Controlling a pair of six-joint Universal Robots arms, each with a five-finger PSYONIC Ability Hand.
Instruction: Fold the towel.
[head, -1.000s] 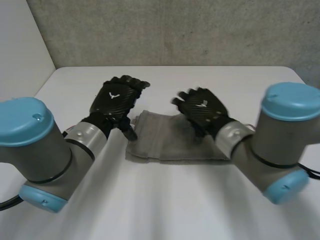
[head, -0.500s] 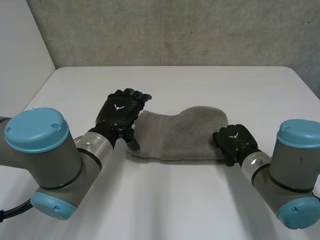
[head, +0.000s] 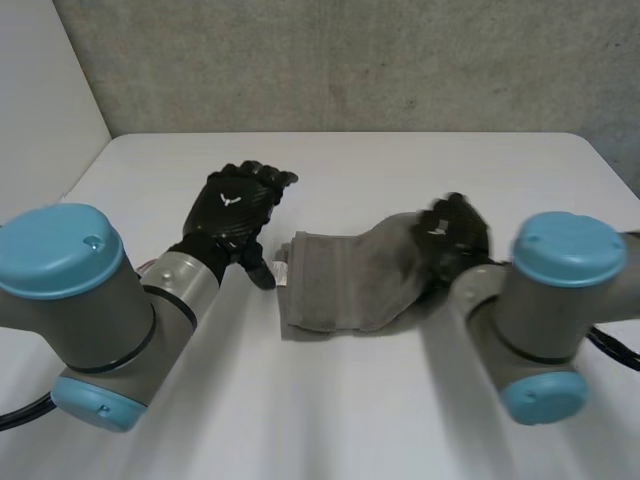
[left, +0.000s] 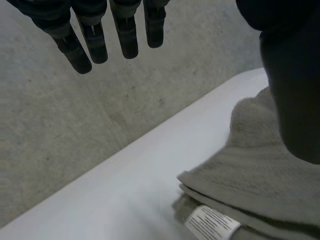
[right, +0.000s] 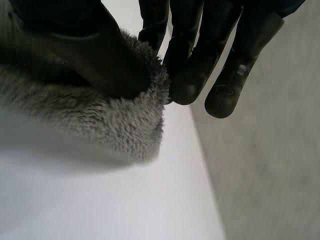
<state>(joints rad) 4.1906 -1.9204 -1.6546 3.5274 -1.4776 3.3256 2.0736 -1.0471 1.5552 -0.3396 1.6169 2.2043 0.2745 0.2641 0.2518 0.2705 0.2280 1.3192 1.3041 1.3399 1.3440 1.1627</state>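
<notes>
Pinching the towel's right end, left hand hovering open

A grey terry towel (head: 335, 282) lies in folded layers near the middle of the white table (head: 360, 165), between the 2 arms. The robot's right hand (head: 455, 235) is at the towel's right end, where the cloth bunches up and rises off the table. In the right wrist view the black thumb presses down into the fuzzy pile (right: 105, 122) and the fingertips (right: 187, 82) curl in against it, so this hand (right: 90, 55) grips the edge of the cloth between thumb and fingers.

The robot's left hand (head: 235, 208) is just beside the towel's left edge, apart from the cloth. In its own wrist view the fingers (left: 95, 42) are straight and spread, holding nothing, with the thumb over the towel (left: 250, 165). A small white label (left: 212, 222) sticks out from between the layers at that left edge, also visible from the head camera (head: 283, 273). A grey concrete wall (head: 350, 60) stands behind the table's far edge.
</notes>
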